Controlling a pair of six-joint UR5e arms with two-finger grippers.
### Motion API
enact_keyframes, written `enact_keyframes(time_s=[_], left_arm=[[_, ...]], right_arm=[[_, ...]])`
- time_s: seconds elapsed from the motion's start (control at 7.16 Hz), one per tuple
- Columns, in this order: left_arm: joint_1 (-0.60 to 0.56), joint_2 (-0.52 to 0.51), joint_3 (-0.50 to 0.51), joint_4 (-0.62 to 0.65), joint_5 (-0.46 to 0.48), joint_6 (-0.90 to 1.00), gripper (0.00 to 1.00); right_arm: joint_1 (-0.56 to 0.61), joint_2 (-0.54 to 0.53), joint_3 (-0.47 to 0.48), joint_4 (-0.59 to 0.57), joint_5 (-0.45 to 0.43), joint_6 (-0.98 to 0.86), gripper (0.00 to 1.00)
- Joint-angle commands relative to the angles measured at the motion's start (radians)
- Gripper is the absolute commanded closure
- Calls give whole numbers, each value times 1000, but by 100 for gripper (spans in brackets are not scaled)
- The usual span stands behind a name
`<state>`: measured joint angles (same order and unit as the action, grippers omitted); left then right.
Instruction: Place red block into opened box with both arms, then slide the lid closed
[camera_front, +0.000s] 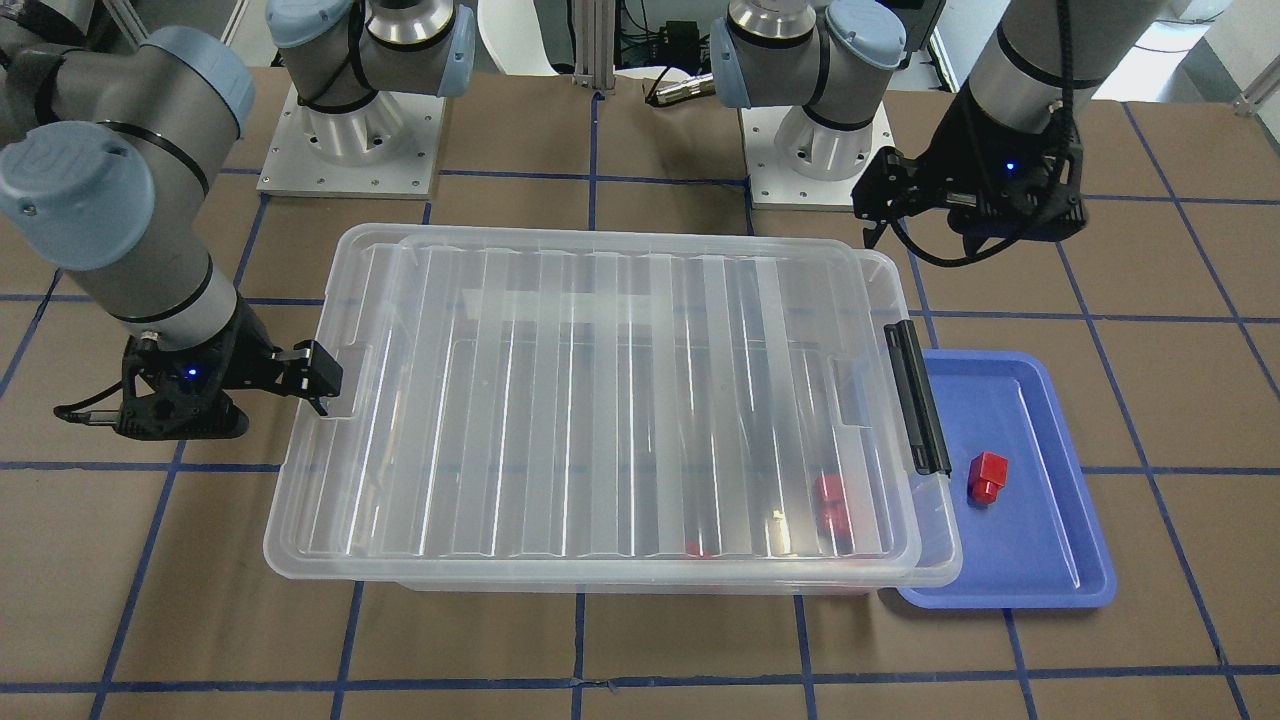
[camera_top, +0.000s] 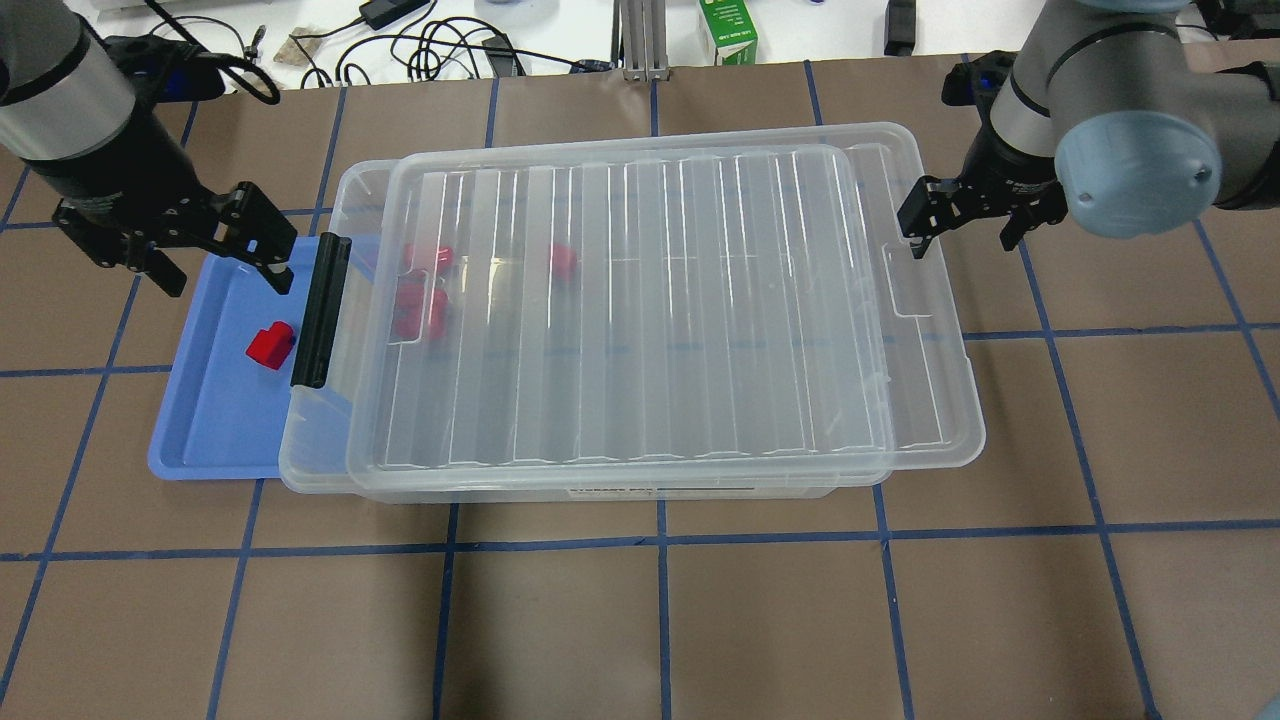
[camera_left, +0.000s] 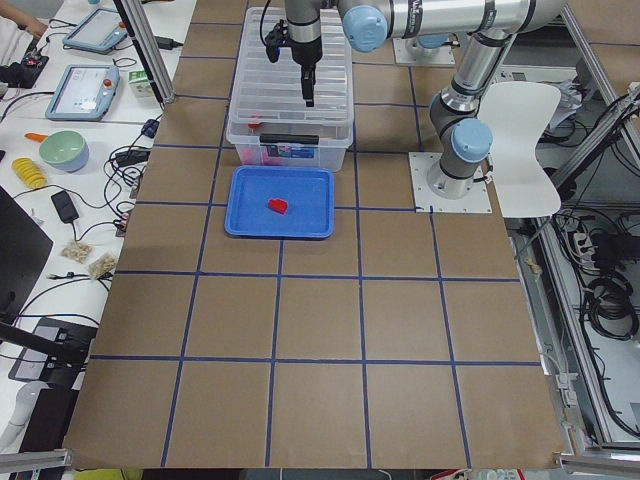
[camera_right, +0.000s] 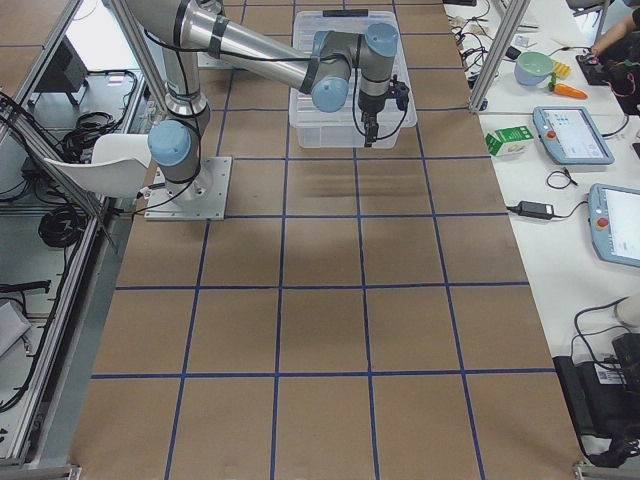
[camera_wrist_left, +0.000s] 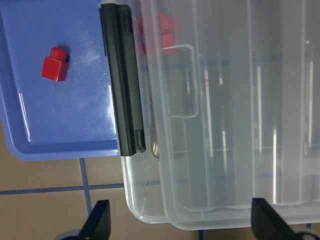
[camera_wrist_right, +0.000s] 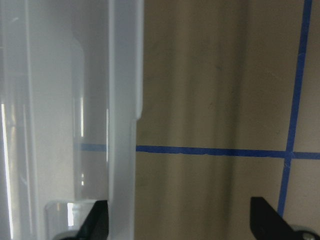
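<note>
Watching the gap: we see the lid (camera_top: 640, 300) covering nearly all of the box (camera_top: 300, 450), leaving 1 thin slot by the black handle (camera_top: 320, 310); a dropped block could clip the lid edge and bounce out.
Lid: it overhangs the end opposite the handle, so we reckon an off-centre shove may skew it.
Red block (camera_top: 270, 345): on the blue tray (camera_top: 200, 420), outside the box, lying down with its long axis along the handle and its stub pointing away from the robot.
Left gripper (camera_top: 228, 285): fingers apart, above the handle end of the box.
Right gripper (camera_top: 962, 245): fingers apart, at the lid's overhang.

Red blocks (camera_top: 420, 310) blur beneath the lid (camera_top: 640, 330).
</note>
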<state>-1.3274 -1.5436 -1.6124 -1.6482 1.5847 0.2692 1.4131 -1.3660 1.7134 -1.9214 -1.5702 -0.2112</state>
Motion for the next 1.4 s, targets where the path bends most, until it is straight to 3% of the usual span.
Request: enact_keyframes(time_s=[0.0, 0.56, 1.26], left_arm=[[121, -36, -7, 36, 0, 164, 0], [188, -171, -84, 331, 64, 442, 0], [198, -358, -144, 527, 51, 473, 0]], right_arm=[[-64, -5, -1, 5, -2, -80, 0], [-172, -10, -6, 18, -51, -233, 0], [-200, -10, -8, 10, -108, -348, 0]])
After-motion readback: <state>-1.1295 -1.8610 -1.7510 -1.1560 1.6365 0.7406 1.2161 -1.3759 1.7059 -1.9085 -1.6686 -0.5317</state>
